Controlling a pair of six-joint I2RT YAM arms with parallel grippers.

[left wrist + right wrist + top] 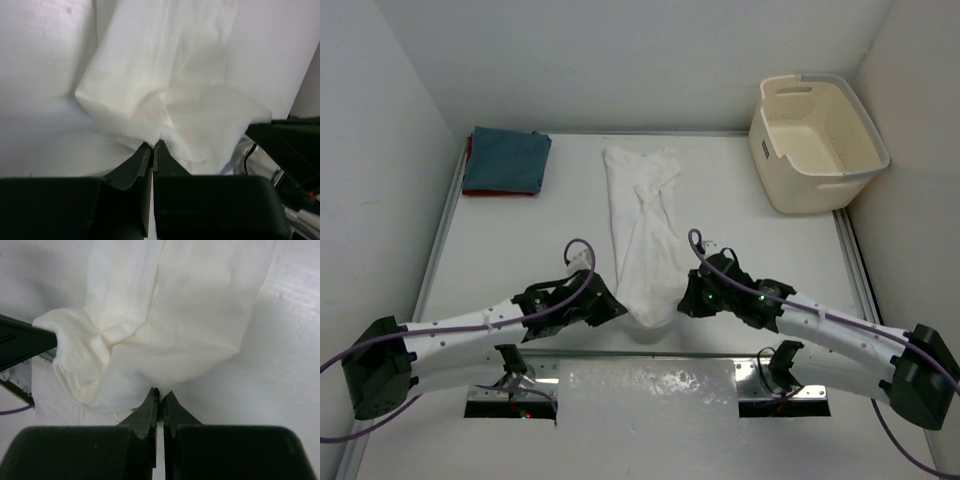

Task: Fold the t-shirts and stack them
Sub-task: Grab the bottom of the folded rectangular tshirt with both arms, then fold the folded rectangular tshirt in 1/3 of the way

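Both claws are pressed together with cloth at their tips. The left claw [618, 309] has its two dark fingers [142, 160] closed to a thin slit, and a fold of the white t-shirt [642, 215] runs down into that slit in the left wrist view. The right claw [683, 303] is likewise clamped: its fingers [172, 407] meet at the lower edge of the same shirt, where the cloth bunches into rounded folds just to the left of the tips.

Between the two claws the shirt's near end is gathered into a narrow, rounded point that throws a soft shadow on the bench [520, 240] close to its near edge. From there the shirt stretches away towards the far edge as a long, twisted strip, widening at its far end, roughly along the middle of the bench. Each arm reaches in from its own side, so the claws face each other across the gathered cloth.

At the far left corner lies the blue-grey t-shirt [507, 158], folded flat, on top of the red t-shirt [485, 192], of which only a thin edge shows. At the far right corner stands the cream laundry basket [790, 185], well apart from the shirts.
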